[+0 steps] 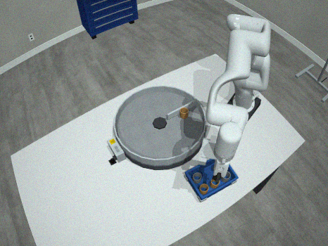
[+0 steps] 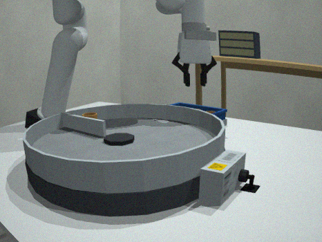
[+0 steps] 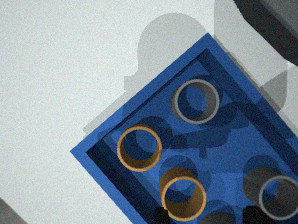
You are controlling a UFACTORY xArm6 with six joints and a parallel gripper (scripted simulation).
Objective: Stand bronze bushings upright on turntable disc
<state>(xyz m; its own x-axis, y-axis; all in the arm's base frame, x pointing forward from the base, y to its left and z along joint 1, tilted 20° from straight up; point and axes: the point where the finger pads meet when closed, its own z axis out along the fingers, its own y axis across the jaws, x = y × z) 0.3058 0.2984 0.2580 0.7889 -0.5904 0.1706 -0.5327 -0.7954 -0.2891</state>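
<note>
The blue crate (image 1: 210,178) sits on the table in front of the turntable. It holds two bronze bushings (image 3: 139,148) (image 3: 183,198) and three steel bushings (image 3: 196,101) (image 3: 277,197), all upright. A third bronze bushing (image 1: 184,112) stands upright on the grey disc (image 1: 160,126), right of the black hub (image 1: 159,123) and beside a grey bar (image 1: 179,109). My gripper (image 2: 194,83) hangs well above the crate (image 2: 198,106), pointing down. Its fingers are apart with nothing between them. In the wrist view the nearer bronze bushing lies just ahead of the fingertips.
The turntable has a raised rim (image 2: 138,152) and a control box (image 2: 222,173) with a knob on its side. A wooden table with a drawer unit (image 2: 238,43) stands behind. A blue cabinet (image 1: 107,14) stands on the floor far off.
</note>
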